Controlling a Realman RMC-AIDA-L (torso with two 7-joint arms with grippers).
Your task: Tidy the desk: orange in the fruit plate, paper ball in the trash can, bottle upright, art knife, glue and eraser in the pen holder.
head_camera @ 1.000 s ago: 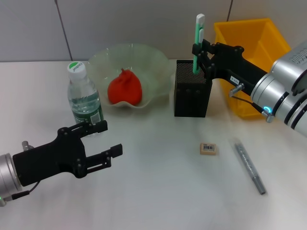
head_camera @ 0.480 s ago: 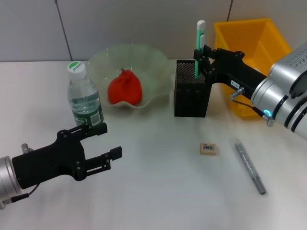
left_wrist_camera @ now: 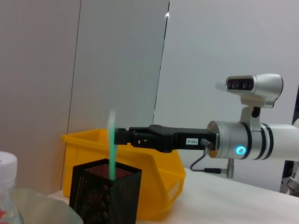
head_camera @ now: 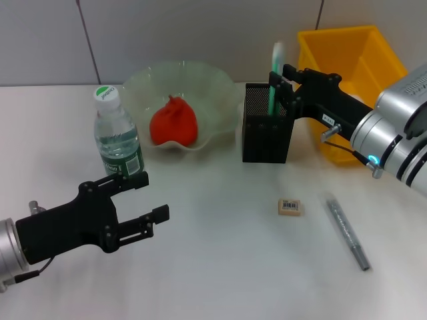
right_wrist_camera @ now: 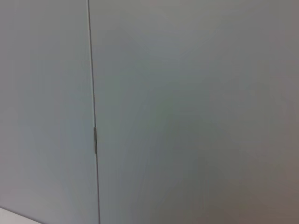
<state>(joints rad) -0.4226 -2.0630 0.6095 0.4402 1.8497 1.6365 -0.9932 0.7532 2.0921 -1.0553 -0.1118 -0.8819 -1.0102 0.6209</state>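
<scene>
Right pincer (head_camera: 283,83) above black mesh pen holder (head_camera: 267,133), fingers parted, green glue stick (head_camera: 273,90) blurred, lower end inside holder. Left pincer (head_camera: 143,197) spread, holding nothing, low over counter (head_camera: 220,267) near upright bottle (head_camera: 117,137). Eraser (head_camera: 289,207) and art knife (head_camera: 347,231) lie on counter.

Glue stick over the pen holder

My right gripper (head_camera: 283,83) sits above the black mesh pen holder (head_camera: 267,133), the green glue stick (head_camera: 273,83) upright with its lower end inside; my left gripper (head_camera: 150,197) hovers by the bottle (head_camera: 117,137).
</scene>
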